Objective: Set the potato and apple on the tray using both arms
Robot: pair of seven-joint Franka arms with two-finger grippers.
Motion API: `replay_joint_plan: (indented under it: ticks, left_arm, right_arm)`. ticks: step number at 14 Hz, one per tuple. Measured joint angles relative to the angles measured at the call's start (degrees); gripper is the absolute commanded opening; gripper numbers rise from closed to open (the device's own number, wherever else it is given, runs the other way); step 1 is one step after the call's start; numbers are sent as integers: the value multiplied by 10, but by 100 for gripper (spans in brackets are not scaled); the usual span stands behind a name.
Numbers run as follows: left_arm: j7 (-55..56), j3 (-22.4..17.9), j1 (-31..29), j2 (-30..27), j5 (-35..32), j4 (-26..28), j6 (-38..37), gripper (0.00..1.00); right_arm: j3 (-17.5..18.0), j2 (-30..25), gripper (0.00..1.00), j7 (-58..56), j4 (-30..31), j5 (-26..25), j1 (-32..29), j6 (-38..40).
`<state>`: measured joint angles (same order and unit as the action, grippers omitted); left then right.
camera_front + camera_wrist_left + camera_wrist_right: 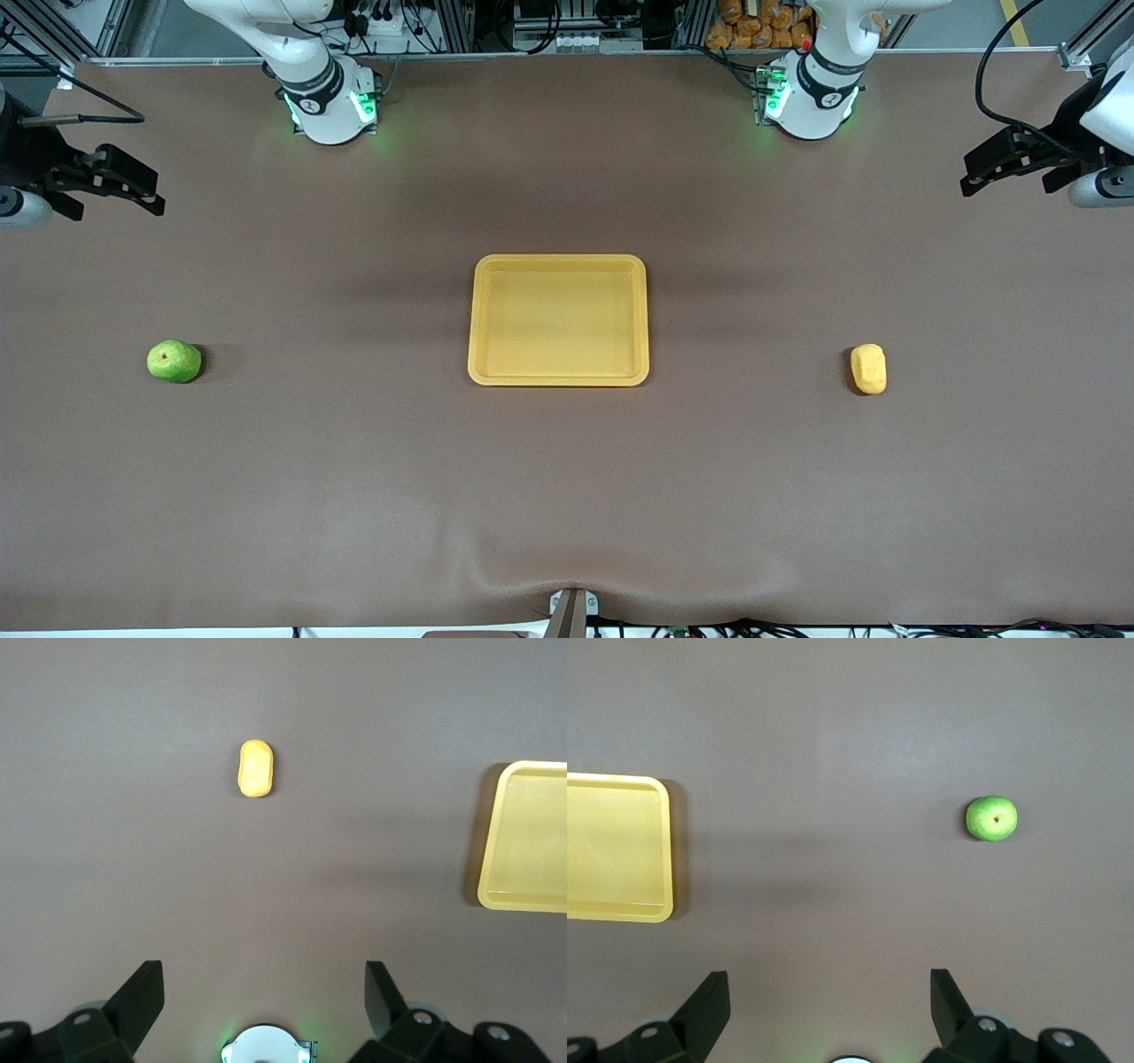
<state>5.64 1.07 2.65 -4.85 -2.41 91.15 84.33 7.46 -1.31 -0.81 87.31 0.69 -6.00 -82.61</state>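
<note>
1. Nothing has been placed yet: the tray lies bare in the middle of the table.
2. The apple is found on the table toward the right arm's end, well apart from the tray.
3. The potato is seen toward the left arm's end, also well apart from the tray.
4. The right gripper is held high over the table's edge at its own end, fingers spread, nothing grasped.
5. The left gripper is held likewise at its end, fingers spread and unloaded.
6. Both picks and both placements are judged to remain.
</note>
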Motion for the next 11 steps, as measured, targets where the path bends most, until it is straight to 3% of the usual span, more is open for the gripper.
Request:
replay_joint_plan:
  ticks: [5,11]
  left_arm:
    - [-8,-1,-9,24,0,13,12,100]
    - [-8,-2,-23,38,0,114,164,100]
  right_arm:
    - [-1,30,100,-2,1,0,-34,-25]
    - [-1,61,100,-2,2,0,-48,-58]
